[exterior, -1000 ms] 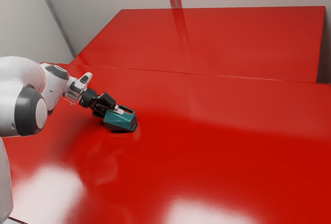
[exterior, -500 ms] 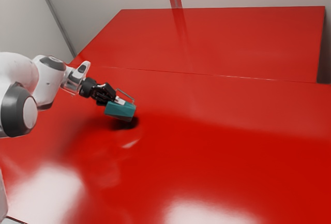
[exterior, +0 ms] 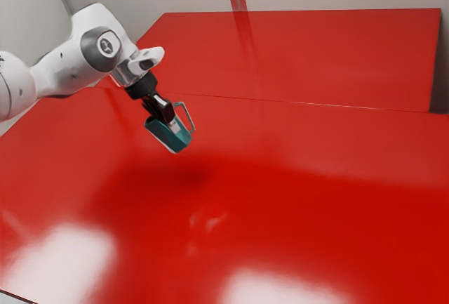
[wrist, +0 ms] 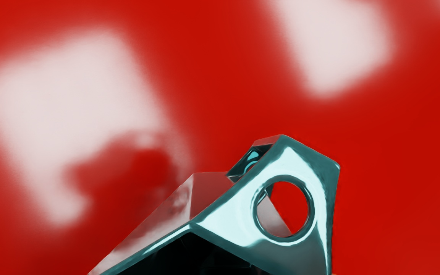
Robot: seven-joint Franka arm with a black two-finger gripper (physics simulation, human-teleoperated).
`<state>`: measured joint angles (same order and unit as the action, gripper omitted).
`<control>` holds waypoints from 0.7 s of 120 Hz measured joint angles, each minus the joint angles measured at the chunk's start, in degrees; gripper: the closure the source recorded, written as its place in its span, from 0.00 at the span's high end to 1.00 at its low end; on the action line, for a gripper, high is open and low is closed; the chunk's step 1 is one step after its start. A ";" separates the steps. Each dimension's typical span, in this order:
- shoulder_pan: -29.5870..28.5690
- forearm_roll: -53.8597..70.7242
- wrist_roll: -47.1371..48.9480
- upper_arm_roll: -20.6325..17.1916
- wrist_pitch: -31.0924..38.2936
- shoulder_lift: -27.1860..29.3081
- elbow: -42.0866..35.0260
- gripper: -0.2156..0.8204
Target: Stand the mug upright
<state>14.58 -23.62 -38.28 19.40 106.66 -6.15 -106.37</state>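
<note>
Teal mug (exterior: 167, 137): Held aloft above the worktop, its body slants rather than stands upright. Lowered at this angle, it would likely land on an edge and topple on release.
Thin handle (exterior: 189, 116): The loop juts from the mug toward the exterior view's right. Swung beneath the body during a turn, it could catch the surface first and wrench the mug askew.
Black jaws: They pinch the mug between them. A grip away from its balance point may let the faceted body pivot.
White arm (exterior: 105, 44): It bends in from the exterior view's left. A wrist turn cut short, or carried too far, would leave the base out of level.
Red worktop (exterior: 302, 213): Its glossy surface lies below the mug. Misjudged height risks a drop if too high, a hard knock if too low.
</note>
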 joint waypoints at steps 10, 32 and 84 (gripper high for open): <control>0.20 7.64 1.66 -1.73 3.92 0.33 -2.03 0.05; -0.62 16.82 4.38 -4.00 11.59 -1.07 -5.47 0.05; 0.06 21.80 8.27 -5.33 23.22 -1.25 -14.05 0.05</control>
<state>14.65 -1.82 -30.01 14.07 129.88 -7.40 -120.42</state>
